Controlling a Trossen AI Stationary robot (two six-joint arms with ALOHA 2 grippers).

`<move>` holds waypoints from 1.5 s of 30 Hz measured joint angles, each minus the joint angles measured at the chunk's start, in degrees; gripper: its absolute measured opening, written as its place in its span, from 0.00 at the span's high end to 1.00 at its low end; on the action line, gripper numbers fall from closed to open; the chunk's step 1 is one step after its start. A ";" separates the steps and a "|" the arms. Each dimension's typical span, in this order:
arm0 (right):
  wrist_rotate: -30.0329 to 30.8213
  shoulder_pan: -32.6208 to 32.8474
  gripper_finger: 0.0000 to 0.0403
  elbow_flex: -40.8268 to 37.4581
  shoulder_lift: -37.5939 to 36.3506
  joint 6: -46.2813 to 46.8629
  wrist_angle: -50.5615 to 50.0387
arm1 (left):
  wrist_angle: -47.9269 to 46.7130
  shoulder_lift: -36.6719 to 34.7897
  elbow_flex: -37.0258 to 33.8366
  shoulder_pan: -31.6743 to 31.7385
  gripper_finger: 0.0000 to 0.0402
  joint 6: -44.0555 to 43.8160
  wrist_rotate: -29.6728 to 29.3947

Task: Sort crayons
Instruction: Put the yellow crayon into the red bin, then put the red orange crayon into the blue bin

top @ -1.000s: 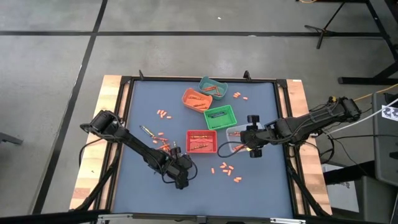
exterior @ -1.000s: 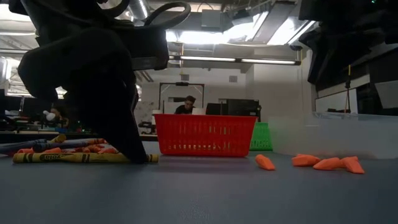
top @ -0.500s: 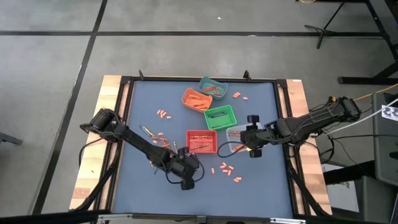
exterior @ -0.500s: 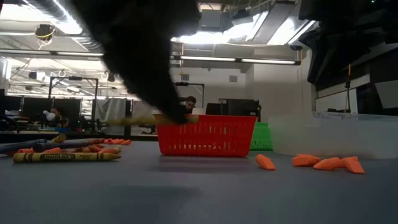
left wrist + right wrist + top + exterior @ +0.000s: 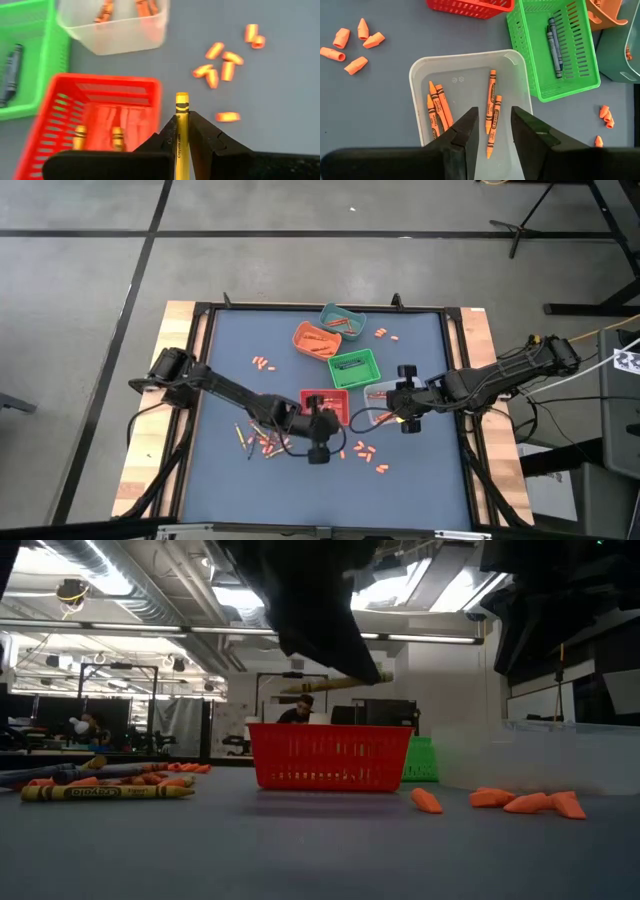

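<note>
Dark blue mat on a wood-edged table (image 5: 480, 340), standing on a grey concrete floor crossed by dark lines.

Left end effector (image 5: 318, 430) over the near edge of the red basket (image 5: 325, 408), clamped on a yellow crayon (image 5: 181, 131) whose tip pointed past the basket's corner; in the low view the same crayon held level above the basket's rim.

Right end effector (image 5: 492, 131) at 3 o'clock of the table, hovering above a clear tray (image 5: 420, 70), fingers apart with nothing between them. Five orange crayons (image 5: 491, 100) lying inside that tray.

Green basket (image 5: 354, 367) just beyond the red one, holding dark crayons (image 5: 553, 42). Orange bin (image 5: 316, 339) and teal bin (image 5: 343, 320) toward 12 o'clock.

Loose crayons (image 5: 258, 442) scattered at 7 o'clock beside the left arm; orange stubs (image 5: 365, 455) at 5 o'clock, more near 10 and 1 o'clock.

Beyond the table: a lit workshop with ceiling strip lights, monitors, and a person (image 5: 300, 710) seated far back.
</note>
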 joint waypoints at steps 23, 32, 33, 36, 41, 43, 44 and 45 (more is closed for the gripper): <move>0.00 0.00 0.72 0.00 0.00 -0.02 0.00 | -0.50 0.31 -2.45 9.23 0.95 5.26 0.44; 0.00 0.02 0.72 0.00 0.00 -0.02 0.03 | -0.30 0.33 -2.49 9.23 0.95 5.24 0.40; 0.00 0.02 0.72 0.00 0.00 -0.02 0.03 | -0.30 0.33 -2.49 9.21 0.95 5.24 0.40; 0.02 0.02 0.72 0.00 0.00 -0.02 0.03 | -0.30 0.33 -2.49 9.21 0.93 5.22 0.42; 0.00 0.02 0.72 0.00 0.00 -0.02 0.03 | -0.30 0.33 -2.51 9.21 0.83 5.24 0.06; 0.01 0.02 0.72 0.00 0.00 -0.02 0.03 | -0.31 0.33 -2.50 9.23 0.80 5.24 -0.04; 0.01 0.00 0.72 0.00 0.00 -0.02 0.03 | -0.33 0.33 -2.50 9.23 0.79 5.24 -0.04; 0.01 0.00 0.72 0.00 0.00 -0.02 0.03 | -0.42 0.32 -2.51 9.23 0.78 5.24 -0.04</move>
